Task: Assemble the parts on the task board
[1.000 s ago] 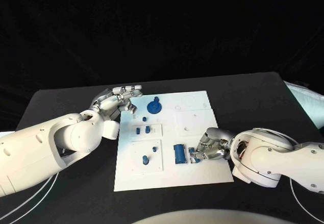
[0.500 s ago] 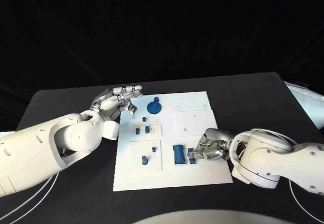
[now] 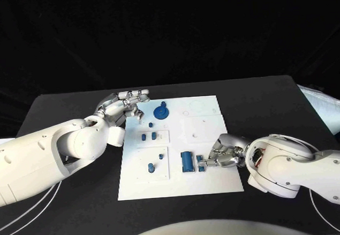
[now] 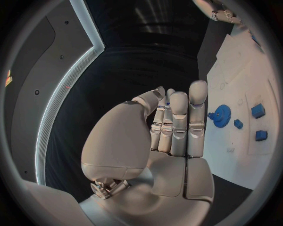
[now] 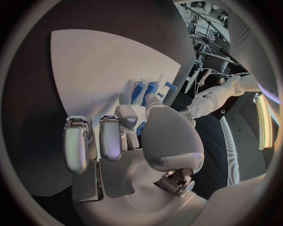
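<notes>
The main risk is the small blue part (image 3: pixel 202 165) slipping or tipping: the right hand (image 3: pixel 222 153) has only a fingertip on it, low on the task board (image 3: pixel 213 184) in the lower middle of the head view, and a skewed push could knock the larger blue part (image 3: pixel 187 160) standing just beside it. The small part sits on the board under one of the right hand's fingertips (image 5: pixel 112 136), the other fingers curled clear of it; how firm that touch is cannot be told. The left hand (image 3: pixel 125 106) hovers at the board's upper-left corner, fingers (image 4: pixel 177 122) together, lightly bent, holding nothing, near the blue gear (image 3: pixel 161 113).
</notes>
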Motion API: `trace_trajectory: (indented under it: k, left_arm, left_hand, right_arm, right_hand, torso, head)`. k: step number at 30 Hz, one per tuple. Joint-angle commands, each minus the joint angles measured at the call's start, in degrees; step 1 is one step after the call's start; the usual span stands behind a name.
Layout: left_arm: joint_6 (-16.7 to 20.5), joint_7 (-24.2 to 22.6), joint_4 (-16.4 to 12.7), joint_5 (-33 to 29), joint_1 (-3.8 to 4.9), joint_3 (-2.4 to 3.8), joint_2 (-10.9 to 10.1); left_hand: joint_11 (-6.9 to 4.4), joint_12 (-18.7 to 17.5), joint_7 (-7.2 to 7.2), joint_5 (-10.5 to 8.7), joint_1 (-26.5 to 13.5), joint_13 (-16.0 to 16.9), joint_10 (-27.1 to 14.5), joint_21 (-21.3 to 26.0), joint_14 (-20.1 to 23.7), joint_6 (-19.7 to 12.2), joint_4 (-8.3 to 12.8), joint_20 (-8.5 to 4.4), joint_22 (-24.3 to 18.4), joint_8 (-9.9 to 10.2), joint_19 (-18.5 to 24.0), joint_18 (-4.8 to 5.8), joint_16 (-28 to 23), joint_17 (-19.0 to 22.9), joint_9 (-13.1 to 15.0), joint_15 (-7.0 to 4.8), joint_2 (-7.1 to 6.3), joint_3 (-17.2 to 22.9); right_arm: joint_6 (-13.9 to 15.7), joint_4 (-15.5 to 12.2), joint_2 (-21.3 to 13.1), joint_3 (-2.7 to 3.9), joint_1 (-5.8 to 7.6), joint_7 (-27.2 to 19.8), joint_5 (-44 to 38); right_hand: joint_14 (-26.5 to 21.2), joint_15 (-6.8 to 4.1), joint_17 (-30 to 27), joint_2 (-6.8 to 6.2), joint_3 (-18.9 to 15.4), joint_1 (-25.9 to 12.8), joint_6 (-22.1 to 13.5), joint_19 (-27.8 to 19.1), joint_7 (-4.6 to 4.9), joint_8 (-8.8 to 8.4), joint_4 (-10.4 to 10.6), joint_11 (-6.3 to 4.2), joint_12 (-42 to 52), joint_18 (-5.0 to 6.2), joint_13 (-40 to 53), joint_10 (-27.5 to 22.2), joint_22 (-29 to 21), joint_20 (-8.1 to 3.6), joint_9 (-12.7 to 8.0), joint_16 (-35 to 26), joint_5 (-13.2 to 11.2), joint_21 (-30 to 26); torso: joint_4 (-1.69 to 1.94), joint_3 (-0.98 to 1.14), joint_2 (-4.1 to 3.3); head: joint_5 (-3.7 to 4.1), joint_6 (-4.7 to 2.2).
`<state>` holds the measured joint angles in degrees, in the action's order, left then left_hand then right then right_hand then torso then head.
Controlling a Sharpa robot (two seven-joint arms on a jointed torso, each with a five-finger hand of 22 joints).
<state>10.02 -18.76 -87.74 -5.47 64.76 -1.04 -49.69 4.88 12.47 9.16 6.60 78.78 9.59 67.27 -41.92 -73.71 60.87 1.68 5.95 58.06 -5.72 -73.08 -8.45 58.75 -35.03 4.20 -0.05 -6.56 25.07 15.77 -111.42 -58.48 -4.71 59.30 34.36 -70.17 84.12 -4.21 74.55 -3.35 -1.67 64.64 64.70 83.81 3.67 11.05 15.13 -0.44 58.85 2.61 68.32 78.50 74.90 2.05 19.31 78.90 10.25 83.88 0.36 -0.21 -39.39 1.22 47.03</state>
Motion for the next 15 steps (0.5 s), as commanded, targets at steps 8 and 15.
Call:
trace_trajectory:
  k: [8,15]
  left_arm:
    - [-1.3,-0.2,0.1,0.2,-0.08,-0.02,0.3]
    - [-1.3,-0.1,0.1,0.4,-0.12,-0.03,0.4]
  left_hand:
    - [-0.09,0.4,0.21,0.18,0.3,0.1,-0.3,0.2,0.4,-0.1,0.0,-0.14,-0.1,-0.3,0.4,-0.67,-0.3,0.1,-0.1,0.08,0.00,-0.2]
    - [-0.09,0.4,0.21,0.18,0.3,0.1,-0.3,0.2,0.4,-0.1,0.0,-0.14,-0.1,-0.3,0.4,-0.67,-0.3,0.1,-0.1,0.08,0.00,-0.2]
  right_arm:
    - [-4.8,0.1,-0.2,-0.01,-0.05,-3.7,-1.8]
    - [-4.9,1.0,0.7,-0.01,-0.05,-2.4,-2.6]
  right_hand:
    - [3.2,0.05,0.0,1.14,-0.8,6.4,-0.1,0.1,0.30,-0.28,-3.2,0.05,-0.4,-0.09,0.1,-0.1,5.8,0.15,0.2,0.0,-3.2,-0.1]
    - [3.2,0.04,0.2,1.91,-1.1,7.4,0.0,0.2,0.28,-0.27,-3.6,0.03,-0.2,-0.13,0.3,0.0,5.9,0.16,0.2,0.1,-3.6,0.0]
  torso:
    - [0.04,0.01,0.04]
    - [0.09,-0.05,-0.04]
  head:
    - [0.19,-0.15]
    - [0.18,-0.18]
